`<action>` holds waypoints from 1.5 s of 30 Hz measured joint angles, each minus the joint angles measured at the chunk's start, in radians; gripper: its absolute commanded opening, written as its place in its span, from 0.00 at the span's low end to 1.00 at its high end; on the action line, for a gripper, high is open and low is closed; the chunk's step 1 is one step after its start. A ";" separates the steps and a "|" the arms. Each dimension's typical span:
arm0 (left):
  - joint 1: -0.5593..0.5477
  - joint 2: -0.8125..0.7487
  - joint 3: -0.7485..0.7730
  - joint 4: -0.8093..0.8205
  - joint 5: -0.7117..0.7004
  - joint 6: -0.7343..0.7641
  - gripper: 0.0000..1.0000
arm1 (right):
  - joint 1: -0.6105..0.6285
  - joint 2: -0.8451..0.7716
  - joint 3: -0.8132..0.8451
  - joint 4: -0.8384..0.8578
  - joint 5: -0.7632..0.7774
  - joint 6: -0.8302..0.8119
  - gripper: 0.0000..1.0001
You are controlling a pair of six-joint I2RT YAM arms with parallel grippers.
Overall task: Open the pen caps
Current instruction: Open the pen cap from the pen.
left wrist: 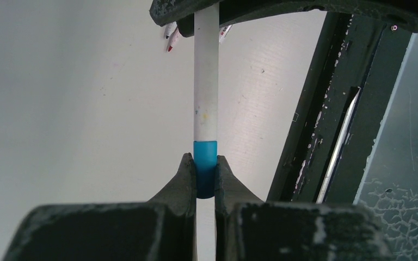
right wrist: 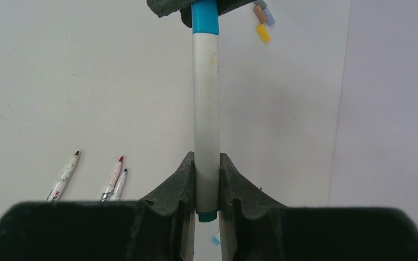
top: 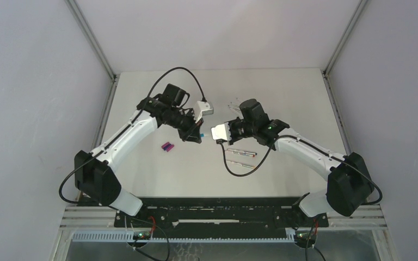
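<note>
Above the middle of the surface, you hold one pen between both arms. Your left end effector is pinched tight on its blue cap and your right end effector clamps the opposite end, so pulling apart can free the cap. The cap, a short bright-blue sleeve, looks fully seated on the slim, faintly speckled white pen.

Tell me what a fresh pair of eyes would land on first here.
One white pen held between both arms above the table: the left claw is shut on its blue cap, the right claw on the barrel. Then three uncapped pens lying on the table by the right arm, and loose purple and magenta caps by the left.
</note>
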 measured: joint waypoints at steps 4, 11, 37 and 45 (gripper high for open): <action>0.000 0.000 -0.001 0.005 -0.009 0.002 0.00 | 0.000 0.000 0.000 0.002 0.001 -0.003 0.00; -0.002 -0.012 -0.049 0.067 -0.024 0.017 0.00 | 0.007 0.001 -0.002 -0.006 0.028 -0.009 0.00; -0.003 -0.061 -0.105 0.121 -0.017 0.016 0.00 | 0.020 0.001 -0.002 -0.005 0.053 -0.028 0.00; -0.003 -0.050 -0.105 0.128 -0.011 0.014 0.00 | 0.019 0.001 -0.002 -0.015 0.066 -0.035 0.00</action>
